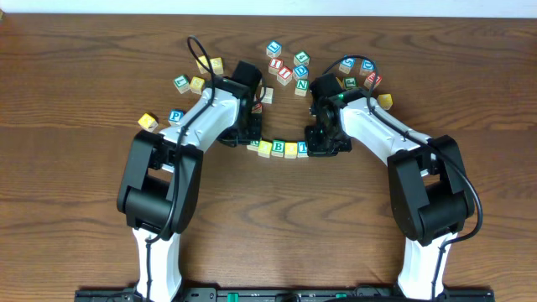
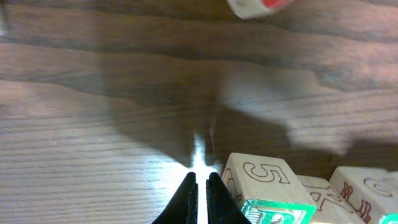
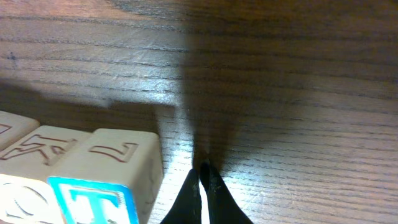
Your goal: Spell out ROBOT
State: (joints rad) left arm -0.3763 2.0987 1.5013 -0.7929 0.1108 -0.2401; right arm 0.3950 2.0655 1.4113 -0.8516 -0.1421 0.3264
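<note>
A short row of letter blocks (image 1: pixel 278 148) lies on the table between my two grippers. My left gripper (image 1: pixel 249 134) sits at the row's left end, shut and empty (image 2: pixel 201 180), right beside a green-faced block marked 5 on one side. My right gripper (image 1: pixel 317 144) sits at the row's right end, shut and empty (image 3: pixel 204 169), just right of the blue T block (image 3: pixel 106 180). The B block (image 1: pixel 278 148) and T block (image 1: pixel 291 149) show in the overhead view.
Loose letter blocks lie in a cluster at the back centre (image 1: pixel 285 65), more at the back left (image 1: pixel 190 83) and back right (image 1: pixel 369 77). A yellow block (image 1: pixel 148 122) lies at the left. A red-and-white block (image 2: pixel 258 6) shows ahead of the left wrist.
</note>
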